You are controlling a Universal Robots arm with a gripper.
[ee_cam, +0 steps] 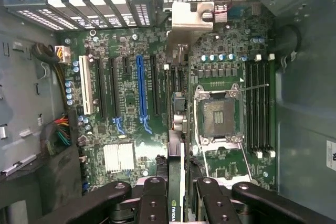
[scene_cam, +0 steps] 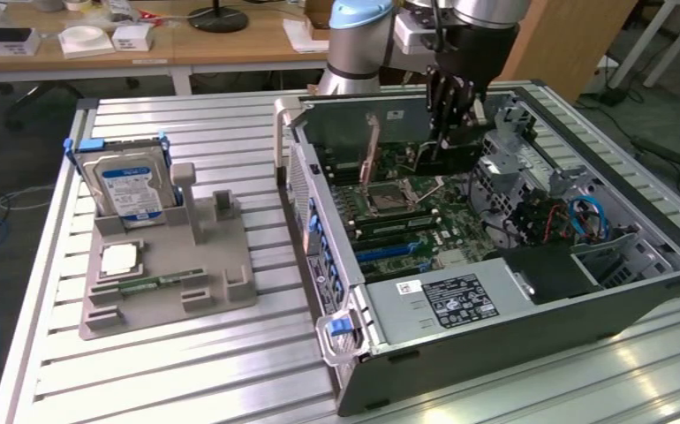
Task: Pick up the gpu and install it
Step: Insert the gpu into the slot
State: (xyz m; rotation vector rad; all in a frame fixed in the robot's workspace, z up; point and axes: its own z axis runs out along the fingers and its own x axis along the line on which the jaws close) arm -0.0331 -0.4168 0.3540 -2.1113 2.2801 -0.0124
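The gripper (ee_cam: 178, 188) pinches the gpu (ee_cam: 175, 205) edge-on between its fingers, inside the case (scene_cam: 529, 309). The pick-up is done. The card hangs over the motherboard (ee_cam: 126, 103) under the tool; whether it is seated I cannot tell. Beyond the case, a slatted metal table (scene_cam: 199, 371) carries a grey holder (scene_cam: 163, 291) with a hard drive (scene_cam: 128, 181). Behind the arm stands a wooden desk (scene_cam: 234, 49).

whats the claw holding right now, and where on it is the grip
The claw holds the gpu, pinching its two flat faces at the upper edge. The card hangs edge-on over the motherboard.
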